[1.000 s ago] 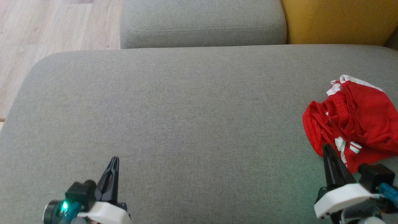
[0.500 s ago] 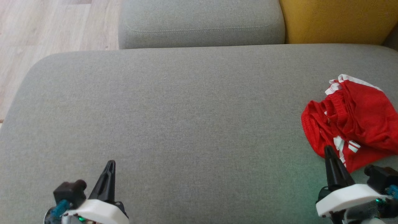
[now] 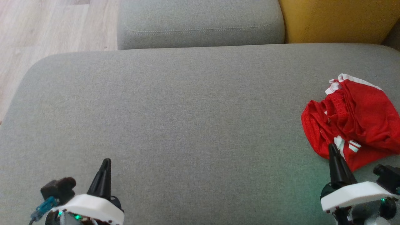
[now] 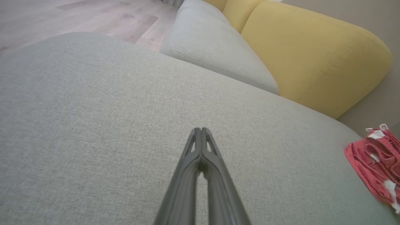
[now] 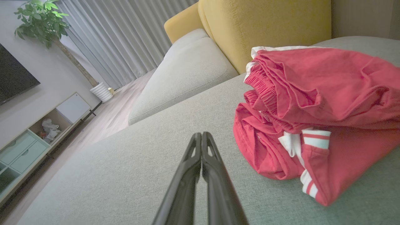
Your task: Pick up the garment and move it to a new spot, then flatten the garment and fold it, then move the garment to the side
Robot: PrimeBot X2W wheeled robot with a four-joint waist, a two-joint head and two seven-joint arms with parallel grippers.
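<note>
Pointing forward, closed right pincer [image 3: 331,147] sits beside garment [image 3: 364,115].

Grey sofa seat [image 3: 187,125], yellow cushion [image 3: 331,18] behind, pale wooden floor [image 3: 47,28] at left.

No readable text on my feeds
I can make out no word, number, brand or sign: the red garment [image 5: 315,90] shows me plain white stripes and trim, and the grey seat cushion [image 3: 187,125], the yellow cushion [image 4: 312,56] and the low cabinet [image 5: 18,150] carry nothing I can read
</note>
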